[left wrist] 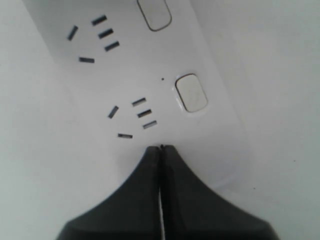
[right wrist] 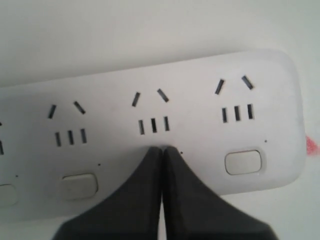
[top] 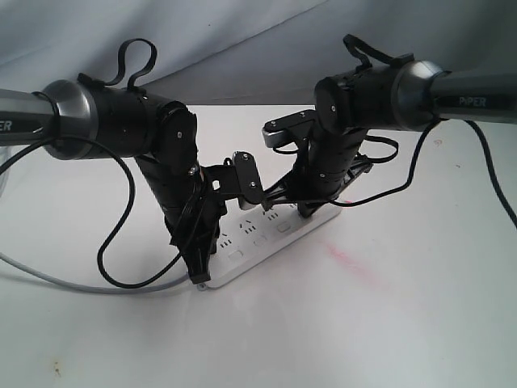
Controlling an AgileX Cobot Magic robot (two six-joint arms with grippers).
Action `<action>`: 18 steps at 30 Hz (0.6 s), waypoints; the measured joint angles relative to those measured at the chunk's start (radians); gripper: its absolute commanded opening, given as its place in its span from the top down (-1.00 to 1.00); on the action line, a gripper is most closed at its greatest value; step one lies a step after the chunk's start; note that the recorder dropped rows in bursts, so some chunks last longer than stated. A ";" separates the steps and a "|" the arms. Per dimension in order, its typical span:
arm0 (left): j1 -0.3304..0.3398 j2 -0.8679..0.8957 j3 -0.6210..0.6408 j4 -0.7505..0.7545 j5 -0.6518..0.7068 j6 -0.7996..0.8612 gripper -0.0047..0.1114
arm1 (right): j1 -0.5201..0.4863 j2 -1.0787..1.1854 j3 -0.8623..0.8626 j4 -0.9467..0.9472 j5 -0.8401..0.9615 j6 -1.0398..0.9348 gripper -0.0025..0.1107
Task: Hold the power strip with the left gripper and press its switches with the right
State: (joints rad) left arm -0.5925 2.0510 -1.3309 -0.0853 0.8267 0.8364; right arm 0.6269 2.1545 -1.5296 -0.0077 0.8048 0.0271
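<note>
The white power strip [top: 266, 242] lies slanted on the white table under both arms. My left gripper [top: 199, 273] is shut, and its narrow tip rests on the strip's near, cord-side end. In the left wrist view that tip [left wrist: 161, 148] touches the strip [left wrist: 125, 80] just past a socket set, with a switch [left wrist: 191, 92] beside it. My right gripper [top: 308, 212] is shut too. Its tip [right wrist: 163, 149] sits on the strip [right wrist: 195, 100] in the switch row, between two visible switches [right wrist: 243, 162] [right wrist: 79, 185]. Whatever lies under the tip is hidden.
The strip's grey cord [top: 73, 284] curves off to the left across the table. A loose black arm cable [top: 109, 267] loops down beside the left arm. A faint pink smear [top: 347, 259] marks the table to the right of the strip.
</note>
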 measured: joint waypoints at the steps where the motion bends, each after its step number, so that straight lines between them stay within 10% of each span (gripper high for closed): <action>1: 0.000 0.000 0.000 0.000 0.000 0.000 0.92 | 0.000 -0.004 0.004 0.000 0.004 0.000 0.96; 18: 0.000 0.000 0.000 0.000 0.002 0.000 0.92 | 0.000 -0.034 0.023 0.144 0.039 -0.061 0.96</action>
State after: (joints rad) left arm -0.5925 2.0510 -1.3309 -0.0853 0.8284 0.8364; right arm 0.6269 2.1209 -1.5064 0.1363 0.8435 -0.0344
